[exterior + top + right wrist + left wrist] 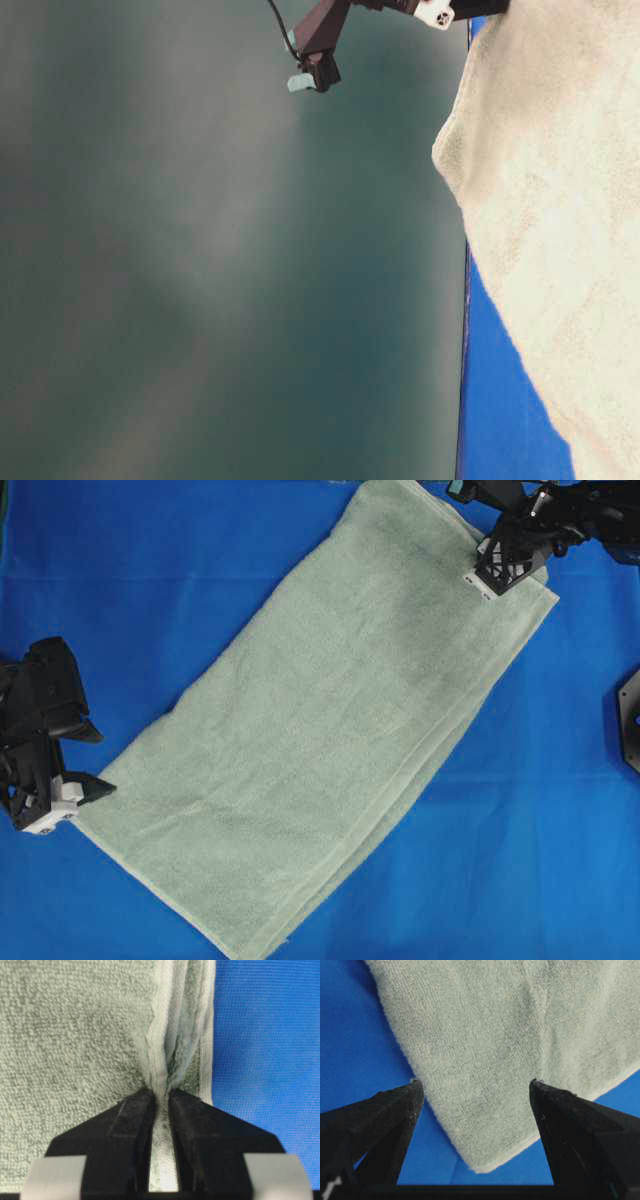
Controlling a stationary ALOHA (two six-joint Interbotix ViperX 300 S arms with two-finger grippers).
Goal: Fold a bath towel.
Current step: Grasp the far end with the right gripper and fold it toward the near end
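Note:
The sage-green bath towel (330, 730) lies folded lengthwise, running diagonally from near left to far right on the blue cloth (180, 570). My left gripper (92, 762) is open and empty at the towel's near-left corner; in the left wrist view the corner (490, 1110) sits between the spread fingers (400, 1110). My right gripper (488, 578) is at the far-right end. In the right wrist view it (160, 1091) is shut on a pinched fold of the towel's hemmed border (162, 1050). The towel also shows in the table-level view (560, 200).
The blue cloth covers the whole table. A black fixture (628, 720) sits at the right edge of the overhead view. The right arm's body (570, 515) reaches in from the far right corner.

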